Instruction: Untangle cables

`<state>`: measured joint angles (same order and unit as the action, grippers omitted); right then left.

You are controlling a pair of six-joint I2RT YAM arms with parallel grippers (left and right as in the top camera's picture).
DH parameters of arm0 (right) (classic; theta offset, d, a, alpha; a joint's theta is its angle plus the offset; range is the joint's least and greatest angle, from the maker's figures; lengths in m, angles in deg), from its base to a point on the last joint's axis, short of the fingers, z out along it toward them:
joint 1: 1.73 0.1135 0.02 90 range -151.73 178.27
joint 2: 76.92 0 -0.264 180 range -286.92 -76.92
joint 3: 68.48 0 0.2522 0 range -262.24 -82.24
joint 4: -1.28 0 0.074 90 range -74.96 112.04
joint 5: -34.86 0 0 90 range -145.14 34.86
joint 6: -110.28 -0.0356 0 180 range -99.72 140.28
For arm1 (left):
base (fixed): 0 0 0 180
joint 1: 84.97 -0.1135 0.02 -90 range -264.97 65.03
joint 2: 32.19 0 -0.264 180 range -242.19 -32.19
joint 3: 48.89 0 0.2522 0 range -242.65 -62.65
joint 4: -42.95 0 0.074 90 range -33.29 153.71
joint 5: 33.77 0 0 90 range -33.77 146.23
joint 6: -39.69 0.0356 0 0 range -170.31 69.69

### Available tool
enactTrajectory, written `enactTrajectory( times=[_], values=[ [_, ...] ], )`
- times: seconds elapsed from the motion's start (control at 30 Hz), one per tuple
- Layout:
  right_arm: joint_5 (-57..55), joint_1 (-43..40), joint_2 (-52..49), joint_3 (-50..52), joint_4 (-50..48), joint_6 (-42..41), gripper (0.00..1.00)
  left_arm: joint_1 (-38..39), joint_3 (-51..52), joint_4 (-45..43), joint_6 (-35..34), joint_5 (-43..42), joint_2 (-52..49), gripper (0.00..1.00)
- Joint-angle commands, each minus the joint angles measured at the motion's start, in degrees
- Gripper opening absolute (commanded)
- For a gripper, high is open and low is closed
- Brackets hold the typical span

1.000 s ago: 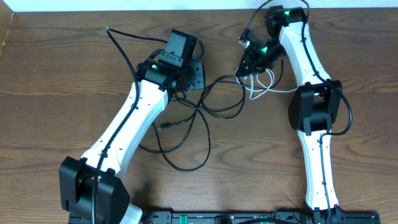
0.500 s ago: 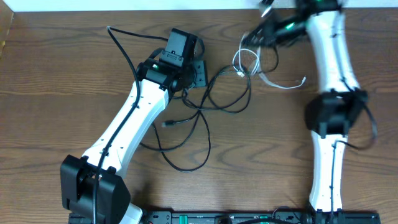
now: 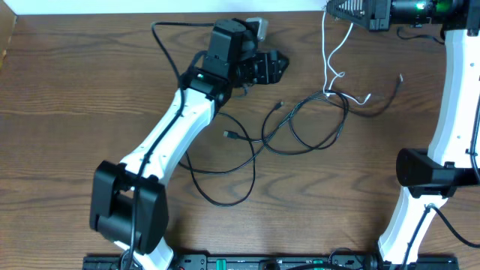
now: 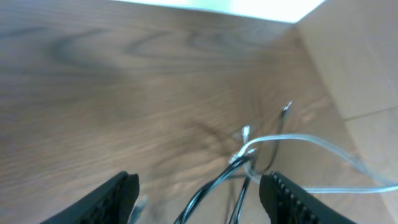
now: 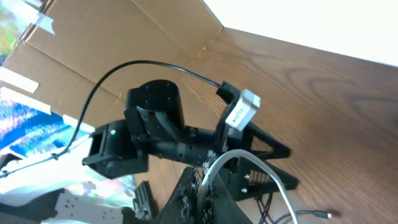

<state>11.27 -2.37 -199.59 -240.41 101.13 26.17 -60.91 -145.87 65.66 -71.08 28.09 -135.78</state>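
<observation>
One thin white cable (image 3: 325, 52) ran from the closed right end effector (image 3: 337, 10), its tail crossing the black cables (image 3: 300, 152) looped mid-desk (image 3: 75, 90), while the left end effector (image 3: 271, 66) stood open and empty; we judged these cords light, limp, best pinched near a plug.

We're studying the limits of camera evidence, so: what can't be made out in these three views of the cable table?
Overhead: the right gripper is cut by the top edge.
Left wrist: motion blur smears the black cables; their crossings are unreadable.
Right wrist: the white cable has its gripped end lost in dark shapes at the bottom edge.
Overhead: plug ends are too small to identify.
</observation>
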Motion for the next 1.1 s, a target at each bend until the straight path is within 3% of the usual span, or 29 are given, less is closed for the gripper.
enactTrajectory(
  times=[0.0, 0.33, 0.43, 0.87, 1.07],
  values=[
    [1.2, -0.9, -0.6, 0.2, 0.5, -1.2, 0.01, 1.1, -0.2, -5.0, 1.0, -9.0, -3.3, 0.67],
    [1.2, -3.2, -0.6, 0.2, 1.1, -1.4, 0.01, 2.0, 0.0, -14.4, 3.0, -25.3, -5.4, 0.67],
    [1.3, -3.7, -0.6, 0.2, 1.2, -1.6, 0.01, 2.4, 0.0, -15.7, 3.1, -26.4, -5.4, 0.67],
    [1.3, -4.0, -0.6, 0.2, 3.1, -1.5, 0.01, 11.5, 2.3, -18.5, 3.1, 2.6, -10.7, 0.66],
    [1.3, -4.0, -0.6, 0.2, 3.9, -0.7, 0.01, 11.4, 2.3, -18.5, 0.9, 6.4, -14.9, 0.48]
  ],
)
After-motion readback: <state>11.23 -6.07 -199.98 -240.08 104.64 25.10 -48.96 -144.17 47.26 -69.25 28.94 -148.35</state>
